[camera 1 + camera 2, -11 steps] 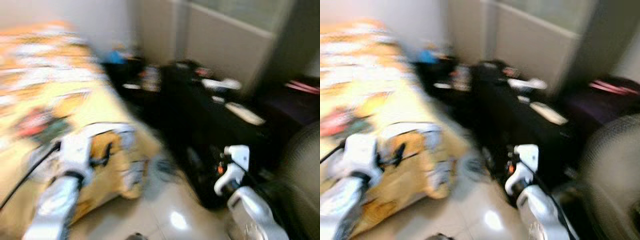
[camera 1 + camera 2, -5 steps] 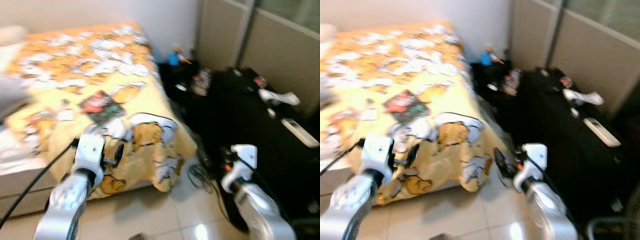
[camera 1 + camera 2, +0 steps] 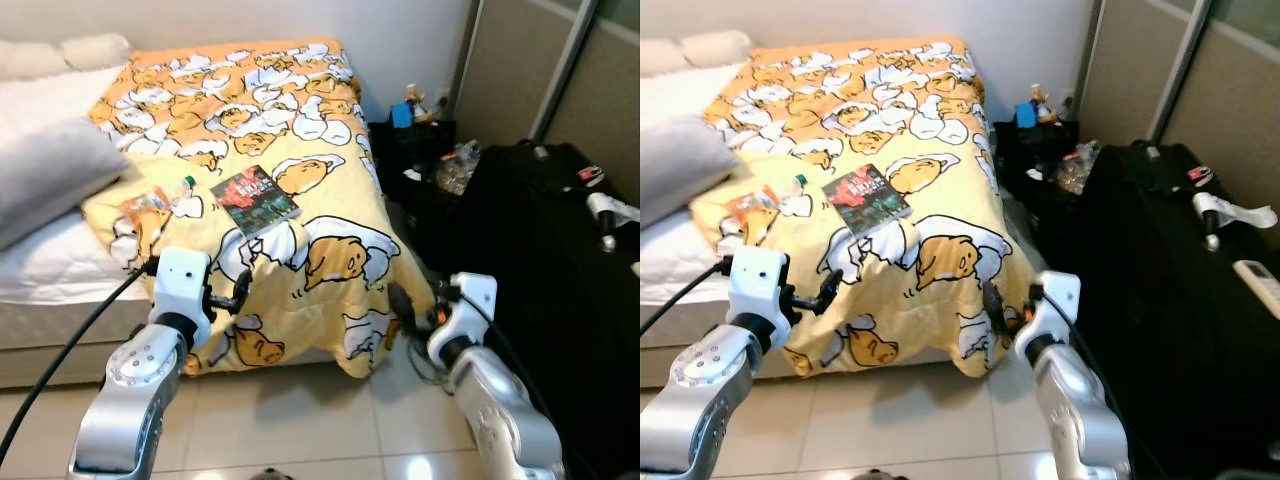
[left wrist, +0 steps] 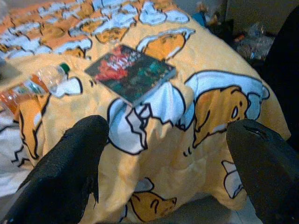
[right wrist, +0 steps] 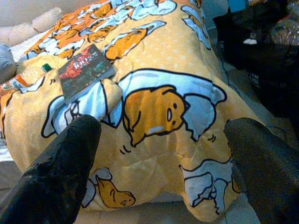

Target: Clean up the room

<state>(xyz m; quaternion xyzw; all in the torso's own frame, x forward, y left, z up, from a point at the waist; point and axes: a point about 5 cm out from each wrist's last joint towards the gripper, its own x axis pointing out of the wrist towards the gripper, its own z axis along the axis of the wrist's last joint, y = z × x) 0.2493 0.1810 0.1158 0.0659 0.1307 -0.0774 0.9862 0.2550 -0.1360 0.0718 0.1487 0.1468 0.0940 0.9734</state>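
Facing the bed's foot corner, I hold both arms low over the floor. My left gripper (image 4: pixel 163 158) and right gripper (image 5: pixel 163 158) are spread wide, nothing between the fingers. Head views add the grey pillow (image 3: pixel 45 175) and black suitcase (image 3: pixel 1180 260); wrist views resolve the dark book (image 4: pixel 131 72), flat on the yellow cartoon blanket (image 3: pixel 300 130), long axis diagonal. A plastic bottle (image 4: pixel 39 84) lies near it.
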